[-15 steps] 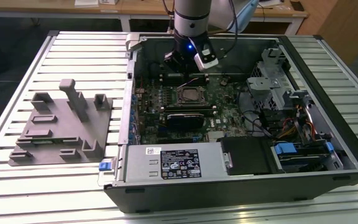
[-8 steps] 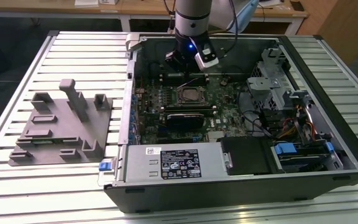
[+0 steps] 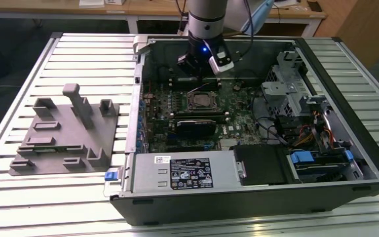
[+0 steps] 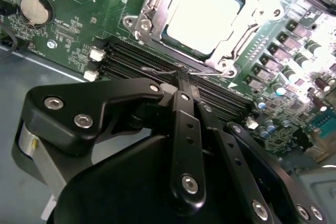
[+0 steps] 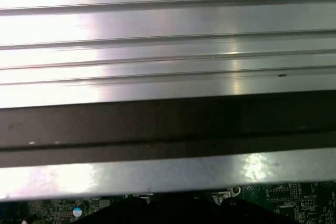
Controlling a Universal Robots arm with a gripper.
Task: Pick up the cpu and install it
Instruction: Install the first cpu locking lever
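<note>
One cpu [image 4: 206,15] seated in its socket; gripper [image 4: 184,77] closed, empty.

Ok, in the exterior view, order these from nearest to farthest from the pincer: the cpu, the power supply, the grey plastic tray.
1. The cpu, in its socket just below the pincer.
2. The power supply, at the case's front edge.
3. The grey plastic tray, outside the case on the exterior view's left.

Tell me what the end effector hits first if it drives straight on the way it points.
Likely the black memory slots just beyond the end effector, beside the cpu seated in its socket; depth is uncertain.
</note>
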